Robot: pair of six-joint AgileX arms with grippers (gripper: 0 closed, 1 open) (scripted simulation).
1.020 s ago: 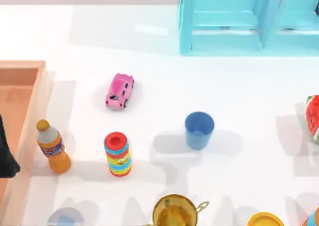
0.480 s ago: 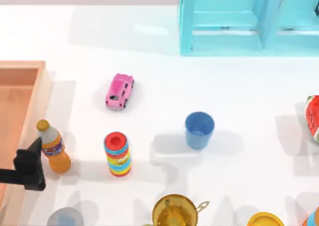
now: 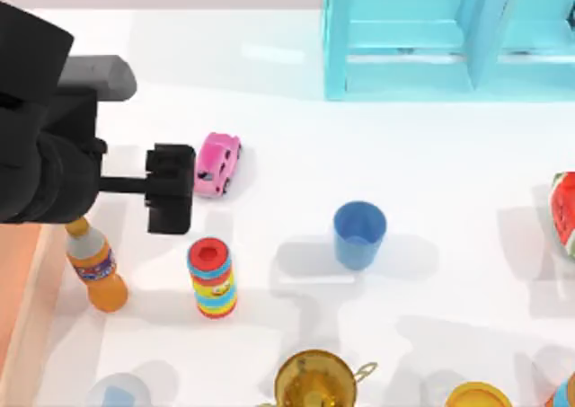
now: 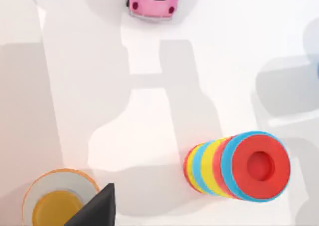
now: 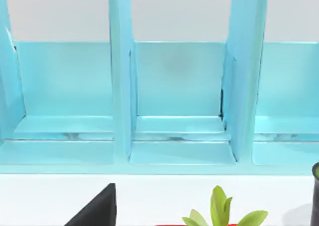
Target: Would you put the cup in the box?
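The left arm's black end effector hangs above the white desk, just beside the small pink toy car on that car's left and up from the striped stack of red, yellow and blue rings; whether it is spread or pressed together I cannot tell; it holds nothing that can be seen. The small plain blue tapered cup stands upright on the desk near the middle, well apart from the end effector and to the right of the ring stack. The light orange-brown wooden box lies at the desk's left edge, largely hidden beneath the left arm, with the orange juice bottle standing just beside its right wall. A turquoise shelf unit stands at the far side of the desk; a golden pot with handles sits at the near edge, and a pale see-through round container lies near the lower left corner. In the left wrist view the pink toy car, the ring stack and the bottle's top appear on the desk; in the right wrist view the turquoise shelf unit faces the camera with green leaves in front of it.
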